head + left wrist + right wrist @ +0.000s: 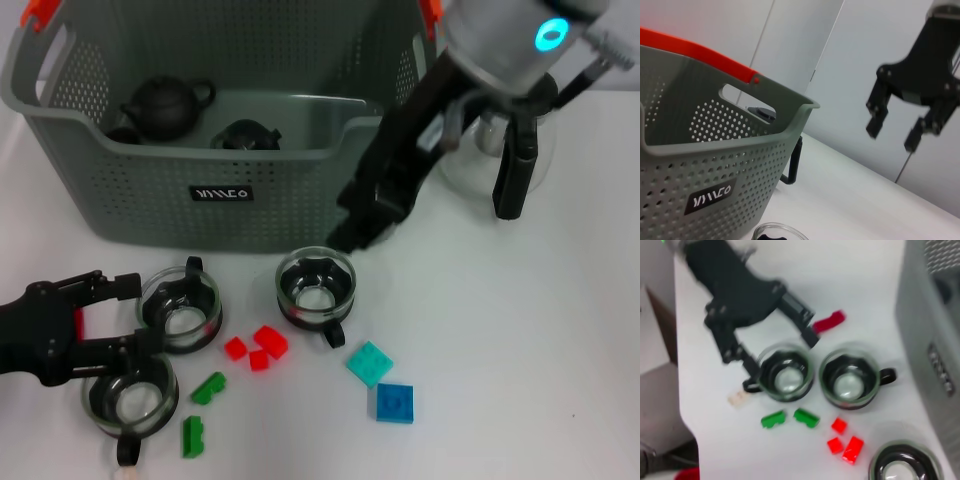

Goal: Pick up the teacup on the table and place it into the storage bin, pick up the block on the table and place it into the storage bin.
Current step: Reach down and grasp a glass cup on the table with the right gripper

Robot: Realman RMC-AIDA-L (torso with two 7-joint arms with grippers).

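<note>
The grey perforated storage bin (300, 190) stands at the back left and also shows in the wrist views (715, 165) (927, 315). Three glass teacups are on the table: a middle one (317, 284), a left one (181, 309) and a front-left one (131, 398). Red blocks (257, 349), green blocks (208, 388), a cyan block (369, 363) and a blue block (394, 402) lie in front. My right gripper (355, 235) (894, 134) hangs open and empty just above and behind the middle teacup. My left gripper (128, 318) (782, 357) is open beside the two left teacups, holding nothing.
Two black teapots (165, 105) (245, 135) sit inside the bin. A glass pot with a black handle (510, 165) stands at the back right, behind my right arm. A small pale piece (738, 398) lies by the front-left teacup's handle.
</note>
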